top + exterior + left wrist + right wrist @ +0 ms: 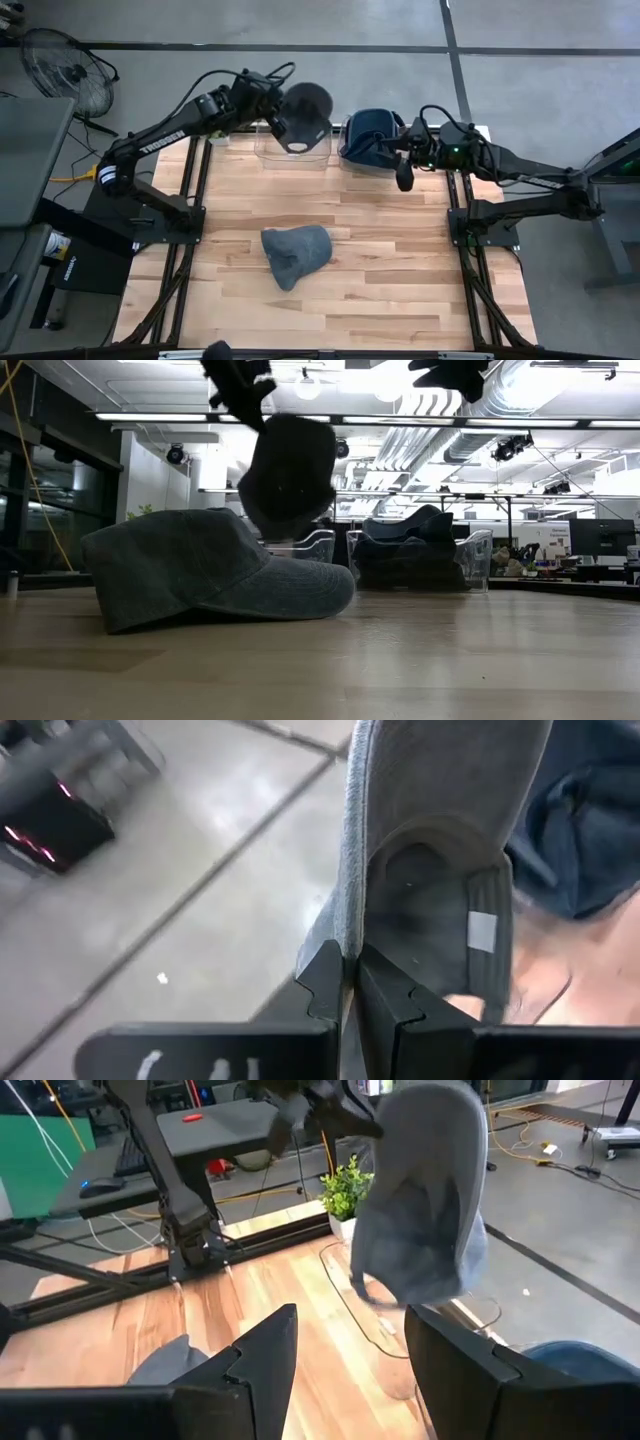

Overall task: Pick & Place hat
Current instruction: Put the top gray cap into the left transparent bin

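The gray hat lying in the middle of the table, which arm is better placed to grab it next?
Probably the right. The right gripper is open and empty, hovering beside the bin of dark hats. The left gripper is shut on a gray hat above the clear bin, so the table hat suits the right.

On your left of the worktop (400, 260), a floor fan (65, 65) stands on the grey floor, with a grey cabinet (30, 150) near it. Dark tape lines (450, 45) cross the floor beyond the worktop. In the right wrist view, a small green potted plant (345, 1192) stands at the worktop's edge. Ceiling light strips (400, 420) run overhead.
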Tool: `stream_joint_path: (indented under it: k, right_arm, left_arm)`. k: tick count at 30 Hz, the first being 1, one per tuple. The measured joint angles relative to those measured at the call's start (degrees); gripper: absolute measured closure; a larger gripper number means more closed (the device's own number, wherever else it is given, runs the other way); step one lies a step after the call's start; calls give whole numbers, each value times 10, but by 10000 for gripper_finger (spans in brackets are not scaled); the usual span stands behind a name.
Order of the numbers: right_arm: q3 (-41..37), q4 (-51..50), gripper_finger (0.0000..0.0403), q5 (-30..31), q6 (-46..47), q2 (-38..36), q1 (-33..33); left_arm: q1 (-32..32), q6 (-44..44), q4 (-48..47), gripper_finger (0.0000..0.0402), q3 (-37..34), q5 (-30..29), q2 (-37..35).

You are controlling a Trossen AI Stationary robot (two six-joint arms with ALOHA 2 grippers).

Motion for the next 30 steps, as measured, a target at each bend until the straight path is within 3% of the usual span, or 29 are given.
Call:
stream_joint_path:
  k: [9,24,30]
  right_arm:
    - [0,4,221,9,28,11,0]
    - [0,4,221,68,65,24,0]
    - [0,9,221,73,86,54,0]
  left_arm:
    - [76,-3,2,397,-54,142,1]
    - [173,-24,76,398,-156,307,1]
    - [190,-34,112,398,-204,347,6]
